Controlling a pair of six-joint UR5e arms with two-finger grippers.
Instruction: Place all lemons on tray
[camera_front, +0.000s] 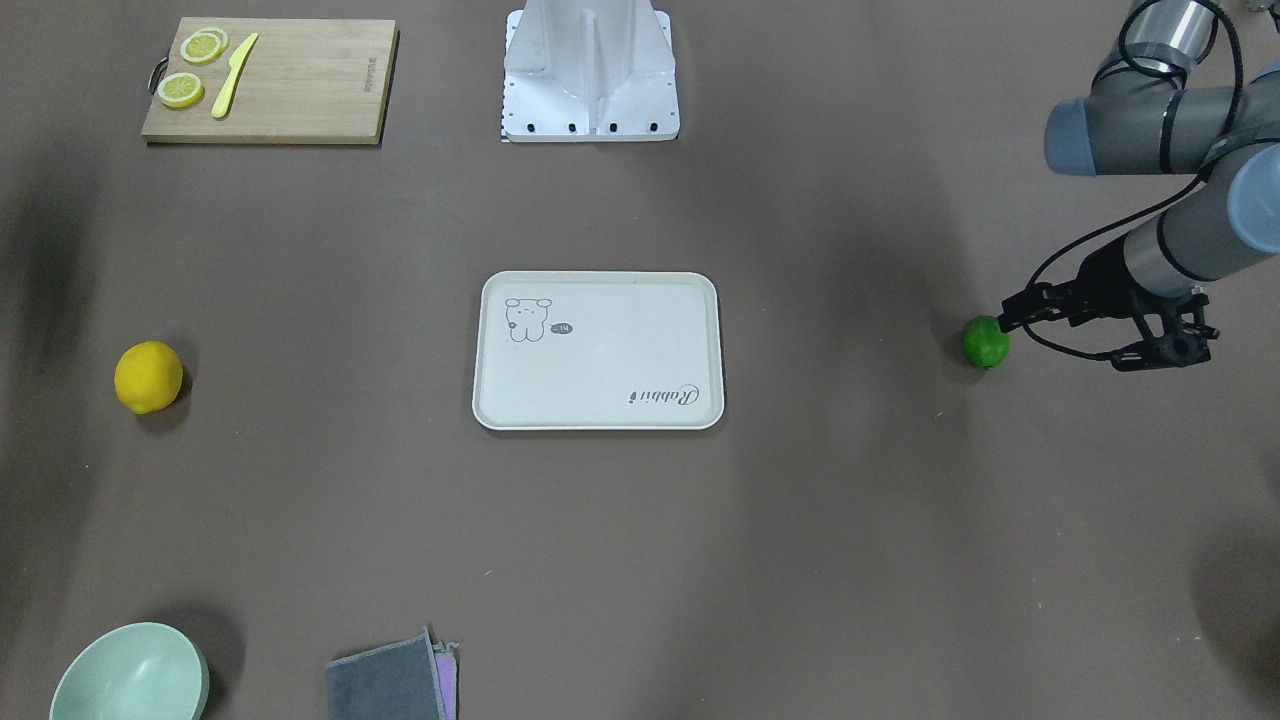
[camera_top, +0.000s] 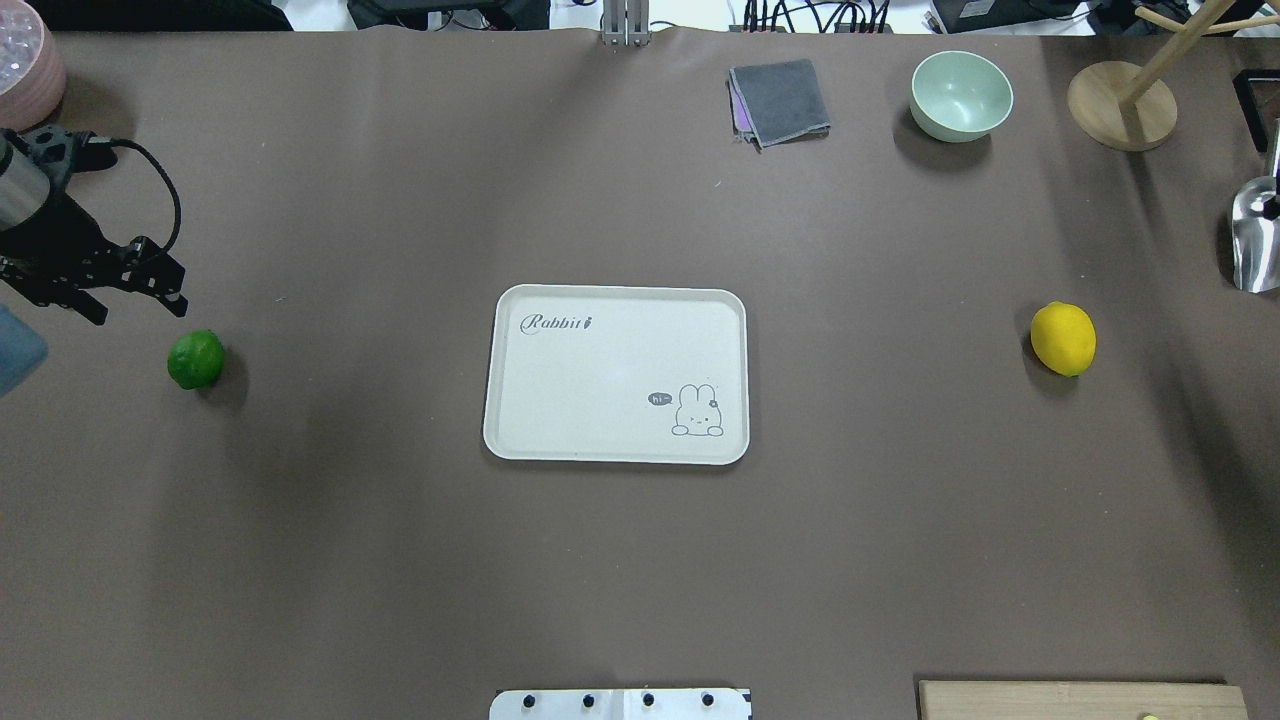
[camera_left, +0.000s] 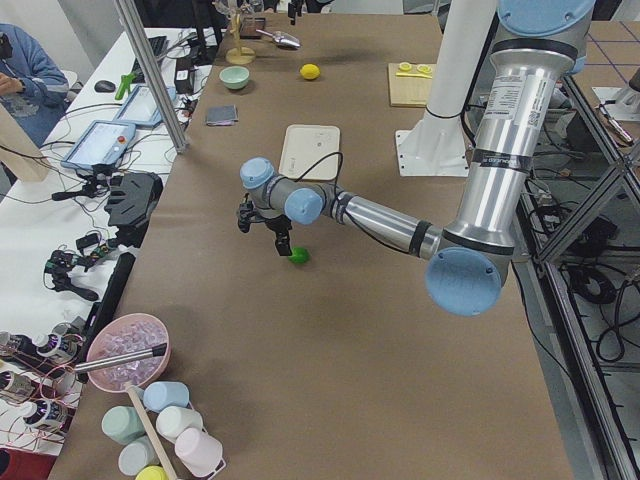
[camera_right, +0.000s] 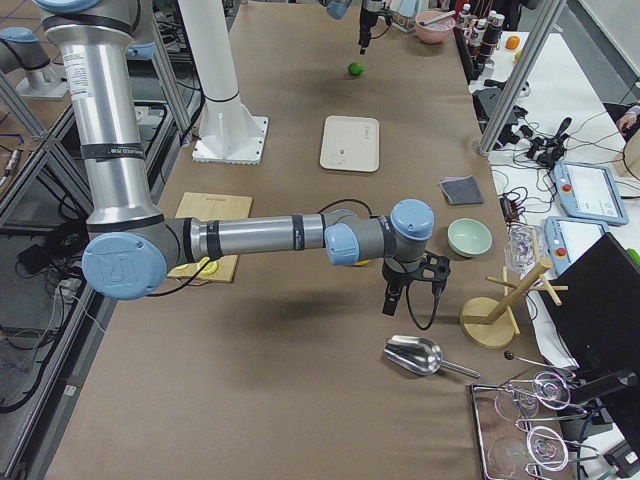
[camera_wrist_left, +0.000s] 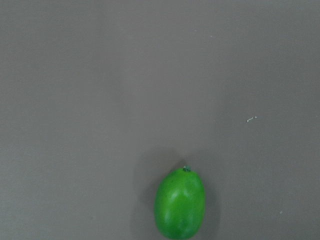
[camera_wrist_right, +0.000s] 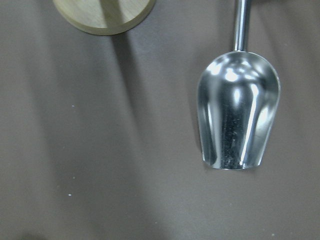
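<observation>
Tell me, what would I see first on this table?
The off-white tray with a bunny drawing sits in the middle of the table. A yellow lemon lies far to the robot's right of it. A green lemon lies far to its left, with the open left end effector close by.

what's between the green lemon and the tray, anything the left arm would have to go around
Nothing visible. The green lemon lies on bare table, and the stretch from it to the tray holds no object. The open left gripper hovers close by the lemon.
</observation>
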